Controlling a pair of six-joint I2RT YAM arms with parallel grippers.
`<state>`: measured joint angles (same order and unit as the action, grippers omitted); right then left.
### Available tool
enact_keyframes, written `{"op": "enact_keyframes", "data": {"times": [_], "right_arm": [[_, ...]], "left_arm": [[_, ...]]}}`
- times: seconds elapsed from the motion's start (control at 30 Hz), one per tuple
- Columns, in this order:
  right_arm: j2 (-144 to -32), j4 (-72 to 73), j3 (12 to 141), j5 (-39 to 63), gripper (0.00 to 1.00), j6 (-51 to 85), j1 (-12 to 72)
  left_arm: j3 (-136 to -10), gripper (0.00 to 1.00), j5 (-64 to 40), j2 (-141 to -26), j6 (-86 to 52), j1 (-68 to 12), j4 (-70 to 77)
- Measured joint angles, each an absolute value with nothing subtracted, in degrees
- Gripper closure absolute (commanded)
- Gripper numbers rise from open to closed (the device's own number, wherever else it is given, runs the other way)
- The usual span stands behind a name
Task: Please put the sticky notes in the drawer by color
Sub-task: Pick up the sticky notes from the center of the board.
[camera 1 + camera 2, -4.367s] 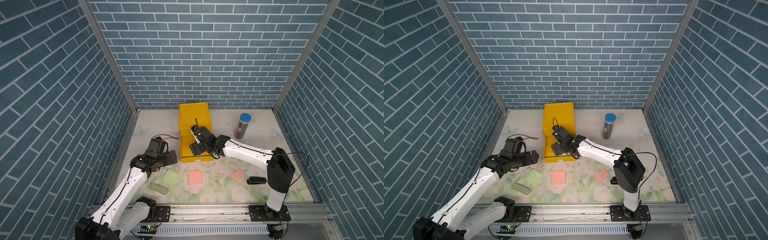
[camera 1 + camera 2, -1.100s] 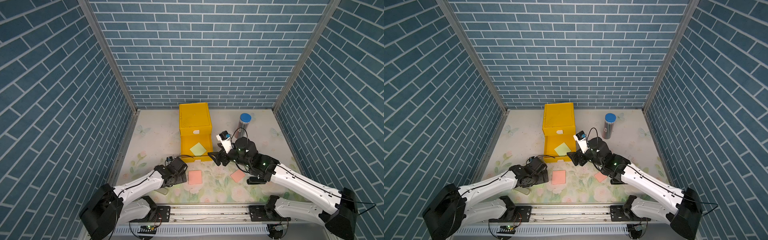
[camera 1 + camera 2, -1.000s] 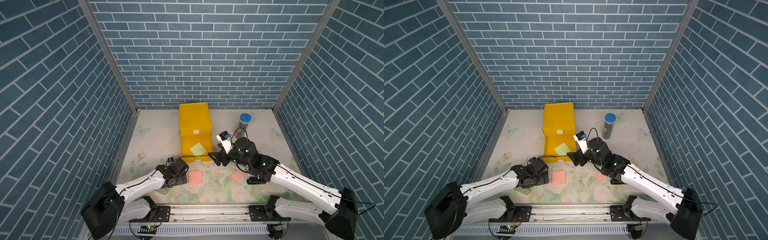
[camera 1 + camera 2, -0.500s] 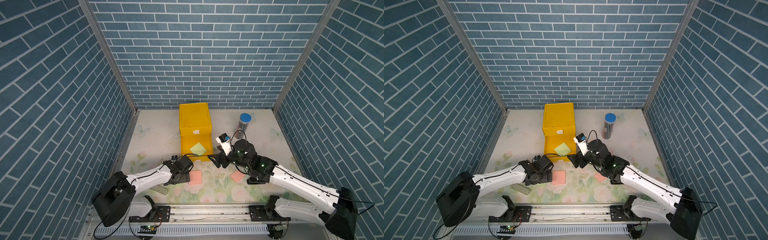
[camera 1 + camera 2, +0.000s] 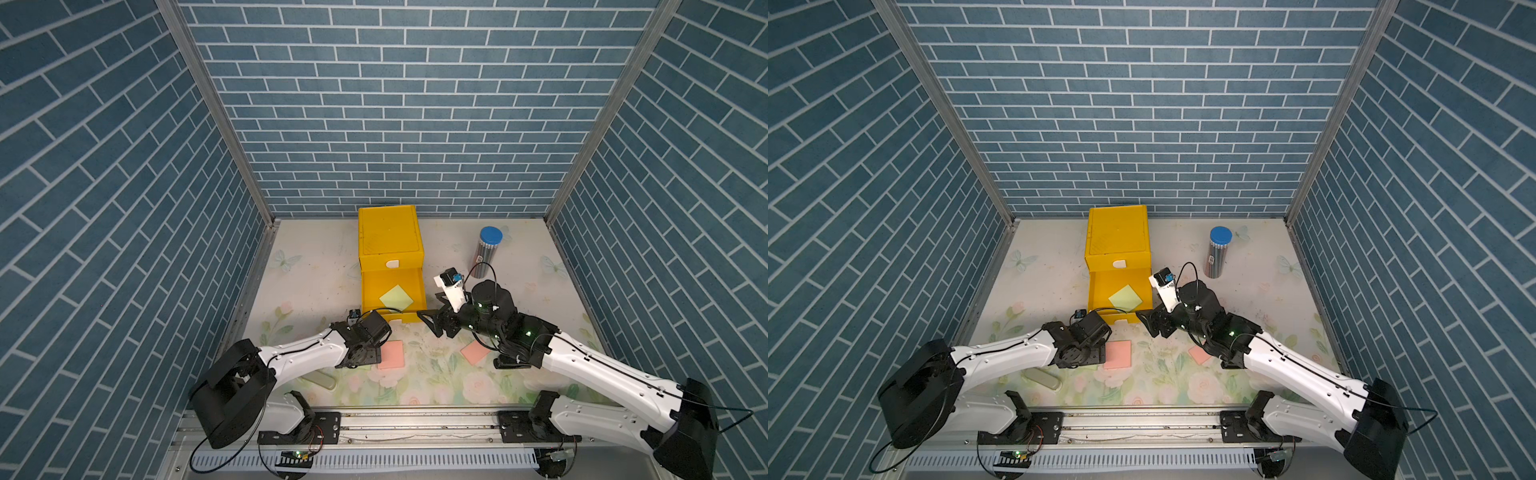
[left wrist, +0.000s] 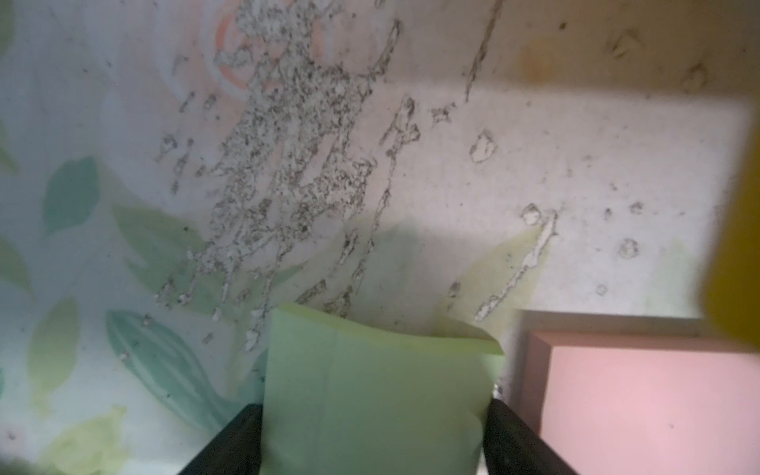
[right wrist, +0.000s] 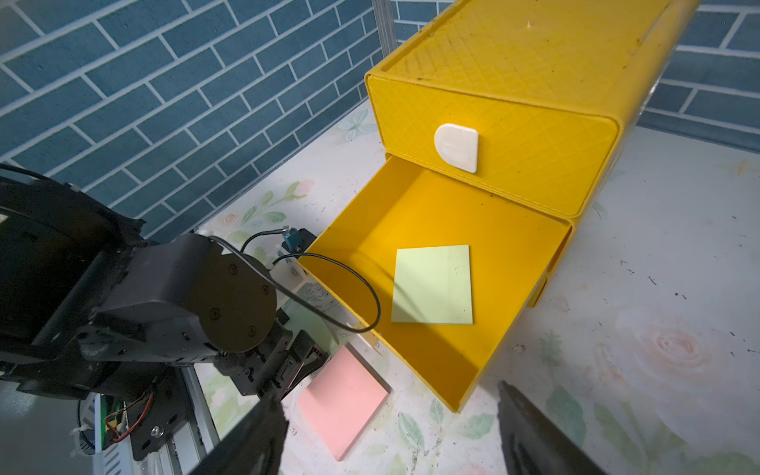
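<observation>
Clamping one green pad [image 6: 370, 366], left gripper [image 6: 372, 415] sits at 7 o'clock of the drawer [image 5: 390, 249]; right gripper [image 5: 432, 326] gapes empty at 5. Other green pad [image 5: 396, 297] lies inside; pink pads [image 5: 392, 354] wait outside at 6 and 5; yellows unseen.

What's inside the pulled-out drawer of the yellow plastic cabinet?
One light green square sticky note pad lies flat on the floor of the open yellow drawer. The shut top drawer overhangs its rear, hiding that strip.
</observation>
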<state>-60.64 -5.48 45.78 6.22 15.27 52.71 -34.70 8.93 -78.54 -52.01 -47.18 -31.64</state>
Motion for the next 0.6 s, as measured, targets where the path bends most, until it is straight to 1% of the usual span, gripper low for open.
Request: {"op": "enact_keyframes", "data": {"times": [0.2, 0.33, 0.6], "right_arm": [[-59.6, -5.5, 44.9, 6.0, 0.18, 16.2, 52.7], [-59.5, -5.5, 44.9, 5.9, 0.18, 16.3, 52.7], [-59.5, -5.5, 44.9, 5.5, 0.18, 16.3, 52.7]], "left_arm": [[-34.5, 0.19, 9.2, -78.2, -51.9, -47.3, -31.4], [-33.8, 0.19, 9.3, -75.8, -52.0, -47.4, -31.5], [-35.4, 0.19, 9.2, -71.0, -52.8, -47.4, -40.1]]}}
